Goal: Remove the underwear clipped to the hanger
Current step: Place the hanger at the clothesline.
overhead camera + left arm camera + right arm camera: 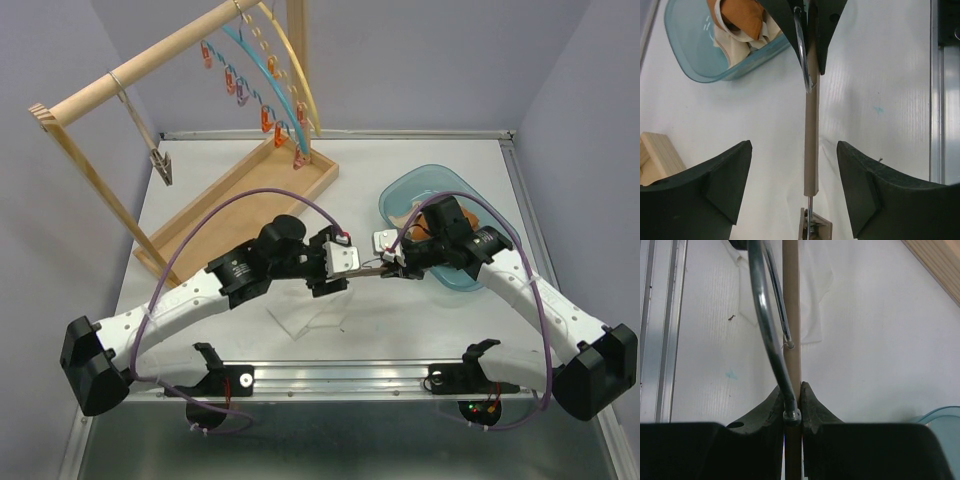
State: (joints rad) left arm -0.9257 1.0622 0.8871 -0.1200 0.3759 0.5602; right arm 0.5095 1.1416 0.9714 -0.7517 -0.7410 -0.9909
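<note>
A tan hanger bar with a metal hook is held level above the table, my right gripper shut on it. In the left wrist view the same hanger bar runs between the fingers of my open left gripper, touching neither, and its end clip shows empty. White underwear lies flat on the table beneath; the top view shows this white underwear faintly. Rust-orange underwear and cream underwear lie in the blue bin. Seen from above, left gripper faces right gripper.
A wooden rack with a tray base stands at the back left. Coloured clip hangers and one hanging clip dangle from its rod. The blue bin sits behind my right arm. A metal rail edges the near side.
</note>
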